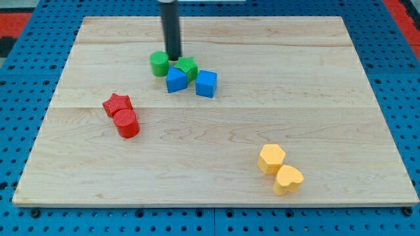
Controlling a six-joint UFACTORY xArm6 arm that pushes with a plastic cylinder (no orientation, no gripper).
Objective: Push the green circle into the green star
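Observation:
The green circle (159, 63) stands on the wooden board toward the view's top, left of centre. The green star (188, 67) is just to its right, a small gap apart, partly behind a blue block. My tip (173, 59) is down between the two green blocks, at their far side, close to both. The rod rises straight to the view's top edge.
A blue triangular block (176, 80) touches the star's front; a blue cube (206, 83) sits right of it. A red star (117, 104) and red cylinder (126, 122) are at the left. A yellow hexagon (271, 158) and yellow heart (288, 179) are at the bottom right.

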